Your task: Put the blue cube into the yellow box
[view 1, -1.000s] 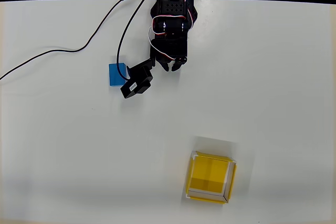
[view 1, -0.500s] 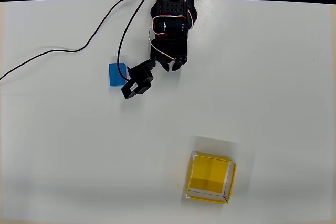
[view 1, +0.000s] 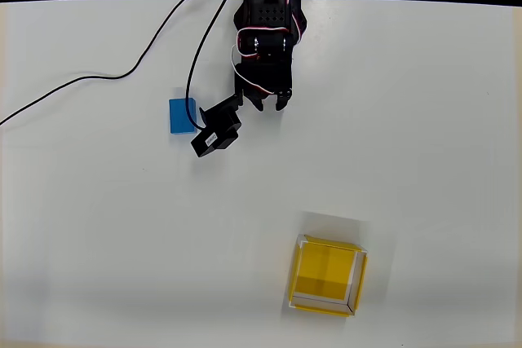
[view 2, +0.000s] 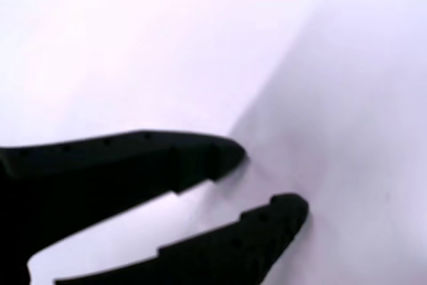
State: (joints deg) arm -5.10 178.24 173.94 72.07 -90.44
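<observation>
The white table takes up nearly the whole overhead frame, with a black band running along the top edge. The black arm reaches down from the top centre, its body showing red and white wires, and ends in the gripper in the upper middle of the frame. In the wrist view the gripper shows as two dark fingers against the pale table; their tips stand a little apart with bare table between them and nothing held, so the jaws are loosened and empty.

The yellow box sits in the lower right of centre in the overhead frame, well apart from the arm, a shallow square tray with thin pale rims, turned slightly askew. Its yellow floor is bare.

A thin black cable snakes from the left edge across the upper left and rises toward the arm's base; a second strand drops toward a black module with a white label, which lies tilted just below and left of the gripper.

The blue cube rests on the table in the upper left of centre, just beside the module's left end, left of the gripper and far from the yellow box.
</observation>
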